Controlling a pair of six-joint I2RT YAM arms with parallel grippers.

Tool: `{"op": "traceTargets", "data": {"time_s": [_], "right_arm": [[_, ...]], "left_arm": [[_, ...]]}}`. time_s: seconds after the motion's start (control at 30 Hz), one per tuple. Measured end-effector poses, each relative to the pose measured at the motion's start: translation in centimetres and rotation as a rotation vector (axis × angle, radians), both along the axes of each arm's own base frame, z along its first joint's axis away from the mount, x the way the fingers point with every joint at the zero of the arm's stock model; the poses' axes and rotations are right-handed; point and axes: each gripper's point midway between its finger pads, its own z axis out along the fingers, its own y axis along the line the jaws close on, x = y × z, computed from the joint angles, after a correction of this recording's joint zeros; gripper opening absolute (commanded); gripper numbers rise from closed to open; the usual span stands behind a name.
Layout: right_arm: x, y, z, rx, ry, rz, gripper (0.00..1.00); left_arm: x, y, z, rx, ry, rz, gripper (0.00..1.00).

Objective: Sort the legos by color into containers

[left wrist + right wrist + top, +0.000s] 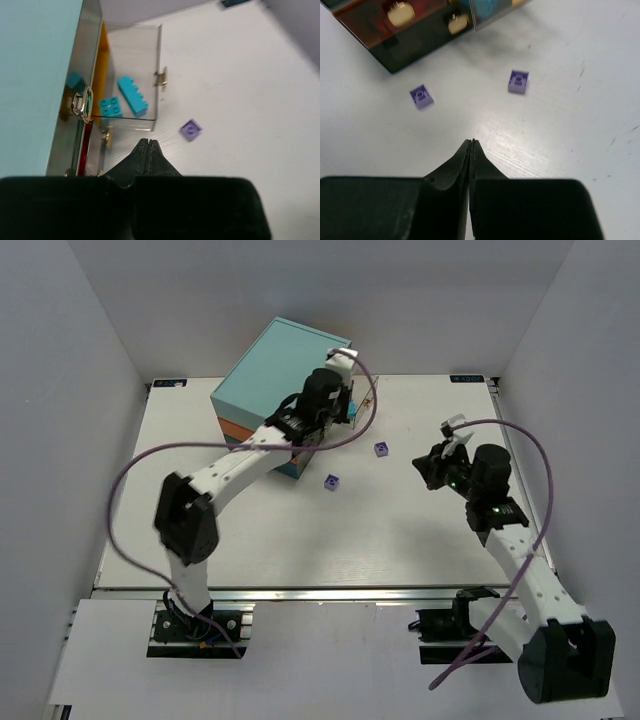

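Boxy chest, light-teal top, at upper centre-left of white worktop; left arm stretched over its front. One lavender lego mid-frame, second lavender lego lower left of it, apart. Right claw farther right, touching neither.

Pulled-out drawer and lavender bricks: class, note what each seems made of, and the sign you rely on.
Pulled-out drawer: probably clear glossy plastic; the teal bricks and table show through its walls. Lavender bricks: probably moulded plastic, smooth, evenly coloured, with a round tube in the hollow underside. Neither can be told for sure by sight.
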Motion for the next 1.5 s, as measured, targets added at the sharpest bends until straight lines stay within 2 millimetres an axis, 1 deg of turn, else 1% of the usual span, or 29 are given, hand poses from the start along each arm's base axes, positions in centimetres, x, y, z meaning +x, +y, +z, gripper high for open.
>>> {"op": "traceTargets", "data": {"time_s": [0.07,0.13,0.17,0.23,0.3,0.33,0.37,0.4,0.47,0.53,0.57,0.63,0.67,0.73,0.77,0.83,0.9,0.97,1.07,1.17,1.23,1.33,1.37,1.4,1.43,1.47,1.5], "right_arm": [[1.0,0.5,-2.0,-0.012,0.083,0.011,0.00],[2.9,0.9,-3.0,-0.023,0.146,0.009,0.00],[4.2,1.1,-3.1,-0.027,0.172,0.004,0.00],[7.1,1.6,-2.2,-0.016,0.183,-0.016,0.00],[10.2,2.1,-1.1,0.005,0.187,-0.042,0.00],[11.8,2.6,-0.7,0.021,0.189,-0.055,0.00],[13.3,2.9,-0.4,0.036,0.196,-0.072,0.00],[14.6,3.3,-0.3,0.048,0.203,-0.086,0.00],[16.8,4.0,-0.8,0.055,0.232,-0.124,0.00],[18.4,4.7,-1.7,0.048,0.265,-0.160,0.00],[19.1,4.9,-2.2,0.041,0.276,-0.178,0.00],[19.7,5.3,-3.6,0.028,0.305,-0.206,0.00],[19.7,5.5,-4.3,0.020,0.321,-0.216,0.00],[19.7,5.6,-5.4,0.009,0.347,-0.238,0.00],[19.9,5.6,-5.8,0.007,0.353,-0.248,0.00],[20.8,5.5,-5.9,-0.001,0.352,-0.273,0.00],[22.2,5.6,-5.5,0.000,0.332,-0.291,0.00],[23.2,5.8,-5.3,0.003,0.319,-0.297,0.00],[24.1,6.2,-5.3,0.009,0.314,-0.297,0.00],[25.4,7.0,-5.7,0.022,0.317,-0.290,0.00],[26.1,7.5,-6.3,0.026,0.321,-0.288,0.00],[26.3,7.9,-7.8,0.015,0.349,-0.286,0.00],[26.2,8.0,-8.3,0.011,0.361,-0.285,0.01],[26.2,8.1,-8.6,0.008,0.369,-0.282,0.05],[26.1,8.2,-8.9,0.005,0.376,-0.280,0.16],[26.1,8.4,-9.1,0.006,0.380,-0.278,0.21],[26.2,8.4,-9.2,0.002,0.381,-0.275,0.24]], "left_arm": [[-3.2,1.3,2.4,-0.067,-0.007,-0.046,0.00],[-7.2,3.4,4.8,-0.130,-0.015,-0.085,0.00],[-8.8,4.4,5.9,-0.158,-0.029,-0.102,0.05],[-12.5,6.6,8.0,-0.216,-0.079,-0.133,0.12],[-15.7,9.1,8.6,-0.251,-0.131,-0.152,0.20],[-17.0,10.3,8.4,-0.254,-0.147,-0.157,0.23],[-17.9,11.3,7.7,-0.244,-0.155,-0.155,0.29],[-18.6,12.3,7.0,-0.229,-0.170,-0.147,0.32],[-19.2,13.8,5.1,-0.184,-0.181,-0.122,0.35],[-19.1,14.9,3.0,-0.124,-0.176,-0.093,0.35],[-19.1,15.3,1.9,-0.088,-0.165,-0.085,0.35],[-19.0,16.0,0.6,-0.036,-0.150,-0.065,0.35],[-19.0,16.2,0.6,-0.024,-0.152,-0.060,0.35],[-19.2,16.7,1.1,-0.020,-0.170,-0.052,0.35],[-19.4,17.1,1.7,-0.026,-0.191,-0.042,0.35],[-19.7,17.8,3.0,-0.040,-0.229,-0.024,0.36],[-19.9,18.5,4.1,-0.049,-0.265,-0.006,0.36],[-20.0,19.0,4.6,-0.050,-0.284,0.008,0.36],[-19.9,19.3,4.7,-0.041,-0.290,0.021,0.36],[-19.7,19.3,4.3,-0.024,-0.284,0.025,0.36],[-19.7,19.4,4.2,-0.019,-0.284,0.027,0.36],[-19.6,19.5,4.2,-0.016,-0.285,0.032,0.36],[-19.6,19.5,4.2,-0.014,-0.286,0.034,0.36],[-19.6,19.5,4.2,-0.013,-0.287,0.034,0.36],[-19.6,19.6,4.2,-0.011,-0.287,0.034,0.36],[-19.6,19.6,4.2,-0.010,-0.288,0.035,0.36],[-19.6,19.6,4.2,-0.010,-0.288,0.036,0.36]]}}
